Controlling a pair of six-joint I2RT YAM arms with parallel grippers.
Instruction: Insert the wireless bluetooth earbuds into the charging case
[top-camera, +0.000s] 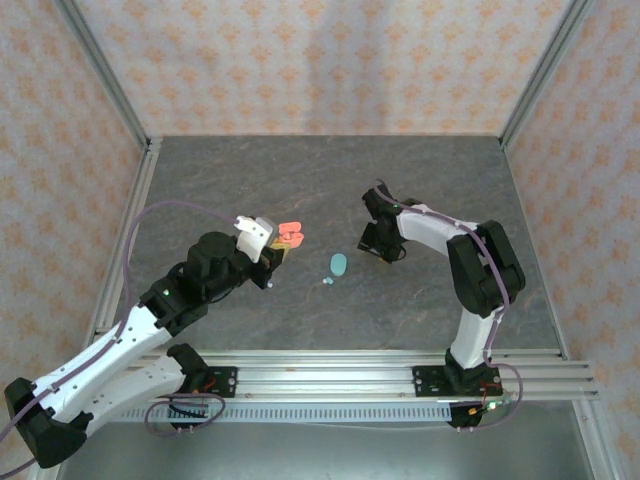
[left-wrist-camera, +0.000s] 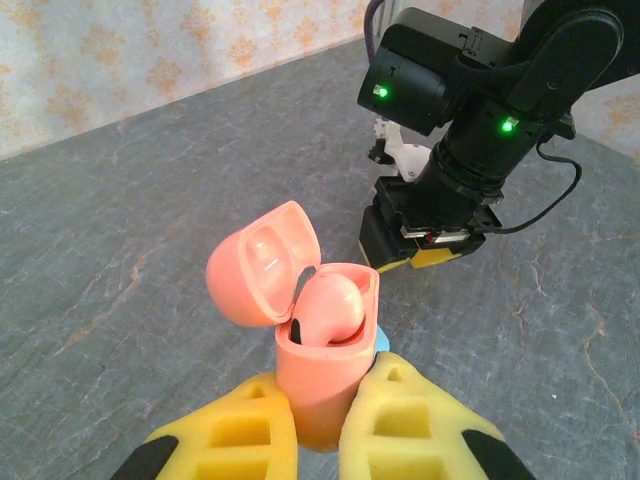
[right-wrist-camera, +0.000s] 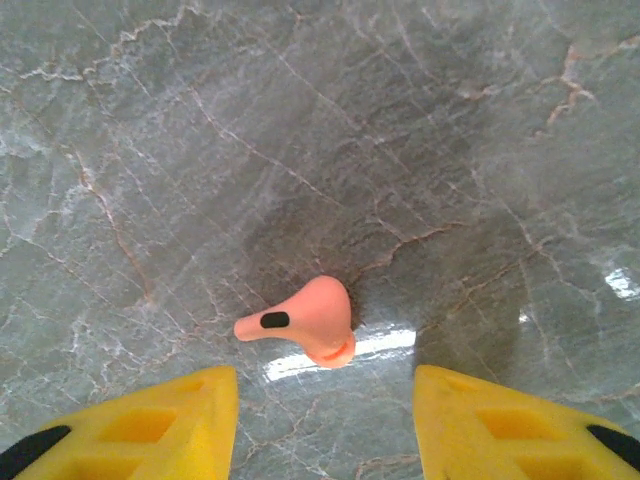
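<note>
The left gripper (left-wrist-camera: 320, 425) is clamped on the lower body of the coral case (left-wrist-camera: 322, 375), one yellow finger pressed on each side, and it holds the case upright above the table (top-camera: 450, 180). The lid (left-wrist-camera: 264, 264) is swung back to the left. A seated earbud (left-wrist-camera: 330, 305) of the same coral fills one well of the case. Just behind the case's right shoulder there is a sliver of light blue, too little to tell what it is. Farther out stands the right arm (left-wrist-camera: 470, 130), its yellow-tipped end pointing down at the table, well apart from the case.

The right gripper (right-wrist-camera: 325, 425) has its fingers spread and grips nothing. The loose coral earbud (right-wrist-camera: 305, 322) lies on its side on the grey marbled surface just ahead of the gap, touching neither finger, with a black mark on its stem pointing left.

From above, the teal case (top-camera: 339, 264) lies flat between the two grippers, with a teal earbud (top-camera: 327, 282) just beside it, too small to read its shape. That high view gives the layout but not the case's inside, and the left wrist view supplies that.
</note>
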